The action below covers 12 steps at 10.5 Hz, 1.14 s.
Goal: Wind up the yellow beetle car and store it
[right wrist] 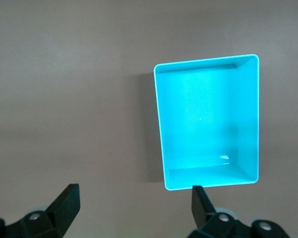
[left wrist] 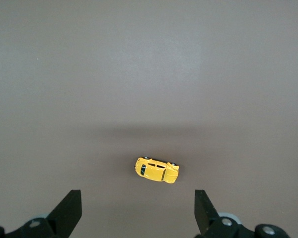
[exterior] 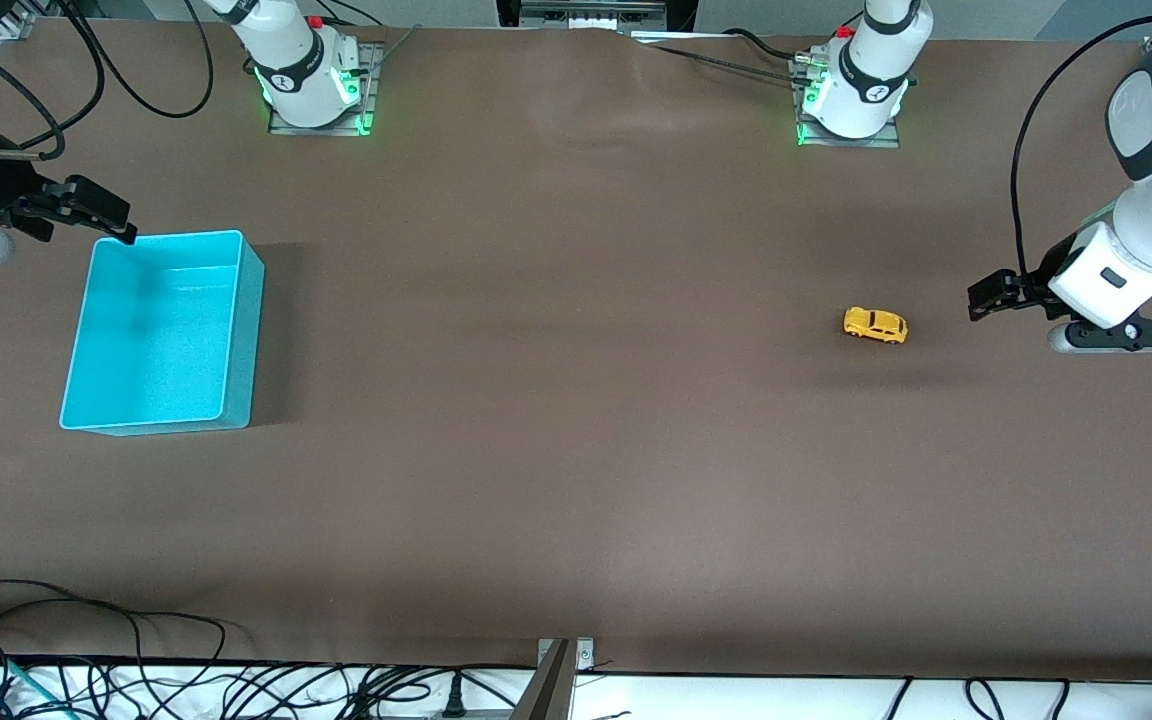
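The yellow beetle car stands on its wheels on the brown table toward the left arm's end; the left wrist view shows the car alone on the cloth. My left gripper hangs open in the air beside the car, toward the table's end, with nothing between its fingers. My right gripper is open and empty above the table next to the turquoise bin. The bin has nothing in it.
The arms' bases stand along the table edge farthest from the front camera. Loose black cables lie along the table edge nearest the front camera. Brown cloth stretches between bin and car.
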### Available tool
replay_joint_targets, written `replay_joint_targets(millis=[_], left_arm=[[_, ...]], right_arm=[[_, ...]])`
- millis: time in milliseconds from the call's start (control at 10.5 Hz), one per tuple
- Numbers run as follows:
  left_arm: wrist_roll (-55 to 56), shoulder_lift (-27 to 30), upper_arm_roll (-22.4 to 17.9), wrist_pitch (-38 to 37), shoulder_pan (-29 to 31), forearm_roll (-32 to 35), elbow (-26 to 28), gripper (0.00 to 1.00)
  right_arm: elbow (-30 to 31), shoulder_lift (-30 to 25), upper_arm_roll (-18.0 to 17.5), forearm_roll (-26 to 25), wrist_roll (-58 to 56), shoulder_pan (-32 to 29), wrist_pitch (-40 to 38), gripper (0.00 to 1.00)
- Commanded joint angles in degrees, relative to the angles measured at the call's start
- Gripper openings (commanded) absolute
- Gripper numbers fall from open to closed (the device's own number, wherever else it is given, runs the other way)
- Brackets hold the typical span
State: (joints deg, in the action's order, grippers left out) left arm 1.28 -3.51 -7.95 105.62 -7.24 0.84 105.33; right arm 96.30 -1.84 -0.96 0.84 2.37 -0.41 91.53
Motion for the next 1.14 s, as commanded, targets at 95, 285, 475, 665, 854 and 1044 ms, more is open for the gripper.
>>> replay_joint_targets(millis=[95,285,475,665,854,1044], left_arm=[[-1.20,-0.27,0.39,-1.20,0.73,-1.20,-1.18,1.00],[-1.20,-0.27,0.39,-1.20,0.73,-1.20,-1.18,1.00],[-1.20,-0.27,0.39,-1.20,0.73,-1.20,-1.18,1.00],[-1.02,-0.36,0.39,-1.20,0.73,-1.20,-1.18,1.00],[-0.93,-0.36,0.39,-1.20,0.73,-1.20,-1.18,1.00],[-1.02,-0.36,0.39,-1.20,0.73,-1.20,-1.18,1.00]], right_arm=[[0.73,-1.76,-0.18,0.21,0.70,0.14,-1.53,1.00],[0.12,-2.63,-0.27,0.13,0.62,0.14,-2.40,1.00],[0.11,-1.42,-0.09,-0.48,0.61,0.14,-1.44,1.00],[0.11,-1.23,-0.09,-0.58,0.53,0.14,-1.26,1.00],[0.20,-1.14,-0.09,-0.58,0.53,0.14,-1.18,1.00],[0.38,-0.97,-0.09,-0.66,0.61,0.14,-1.09,1.00]])
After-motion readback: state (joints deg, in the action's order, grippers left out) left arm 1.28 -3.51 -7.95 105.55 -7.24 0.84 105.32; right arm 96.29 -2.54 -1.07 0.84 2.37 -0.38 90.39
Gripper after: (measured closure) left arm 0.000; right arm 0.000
